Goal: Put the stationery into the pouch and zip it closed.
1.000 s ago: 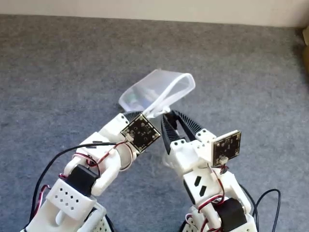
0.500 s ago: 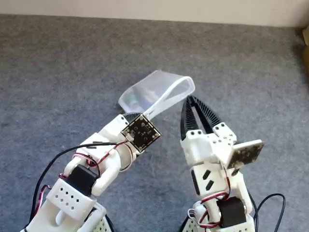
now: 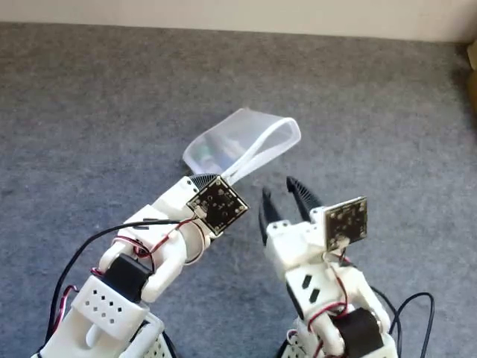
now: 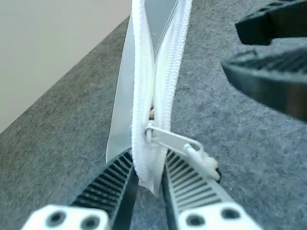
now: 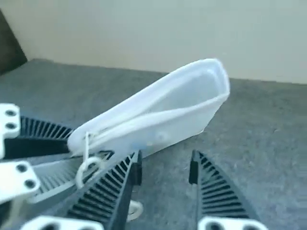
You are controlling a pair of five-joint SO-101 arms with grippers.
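A: Right gripper (image 3: pixel 279 190) has drawn back toward its own base since half a second ago. It stood then with its tips up by the pouch mouth; now it sits lower, short of the pouch (image 3: pixel 238 142), tips spread apart with nothing between them. A second ago it was closer in, beside the left arm's end.

B: Left side?

A: No change. Left gripper (image 4: pixel 148 160) is clamped on the near end of the pouch, one finger on each side of the zipper tapes (image 4: pixel 144 96). The pouch's far end is held up clear of the grey carpet (image 3: pixel 112 97).

B: Zip state?

A: Zipper pull (image 4: pixel 175 141) hangs just beyond the left gripper's tips, so the slider is at the starting end. The tapes part beyond it and the mouth gapes. Something dark shows faintly through the wall; I cannot make it out.

B: Risks?

A: The pull is small and dangles loose. The right gripper's fingers could close on tape or pouch wall instead, and the zip would not run. If it does catch the pull, a tug off the tape line could jam the slider or drag the pouch out of the left clamp. The soft wall may also buckle and the mouth stay open.
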